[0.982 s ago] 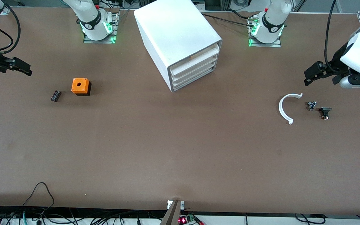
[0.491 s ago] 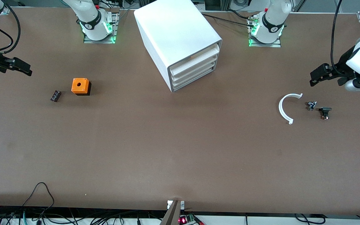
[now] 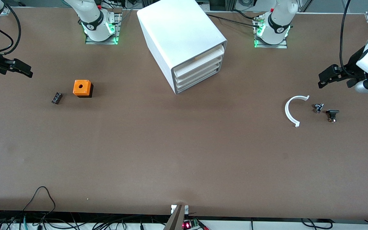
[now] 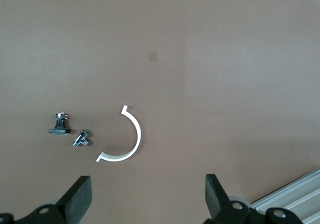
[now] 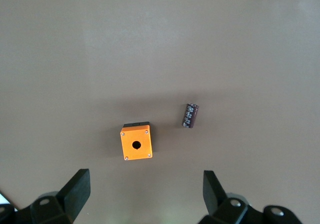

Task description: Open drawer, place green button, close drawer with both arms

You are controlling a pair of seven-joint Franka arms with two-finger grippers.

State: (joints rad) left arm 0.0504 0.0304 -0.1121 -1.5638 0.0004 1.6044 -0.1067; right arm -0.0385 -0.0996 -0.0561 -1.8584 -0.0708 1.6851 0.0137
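Note:
The white cabinet [image 3: 177, 35] stands at the middle of the table's robot side, with all its drawers shut. The lowest drawer [image 3: 200, 81] sits flush in its front. The tiny button [image 3: 318, 107] lies on the table toward the left arm's end, and also shows in the left wrist view [image 4: 81, 139]. My left gripper [image 3: 320, 80] hangs open and empty over bare table close to the button; its jaws show spread wide in the left wrist view [image 4: 147, 186]. My right gripper [image 3: 29, 72] waits open and empty at the right arm's end [image 5: 145, 181].
A white curved strip [image 3: 287, 111] [image 4: 135, 144] and a small black part [image 3: 332, 114] [image 4: 60, 125] lie beside the button. An orange cube with a hole [image 3: 82, 88] [image 5: 136, 144] and a small black cylinder [image 3: 56, 97] [image 5: 190, 115] lie under the right gripper. Cables run along the table's near edge.
My left gripper has drawn back toward the left arm's end of the table, still open. The right arm and all objects have not moved.

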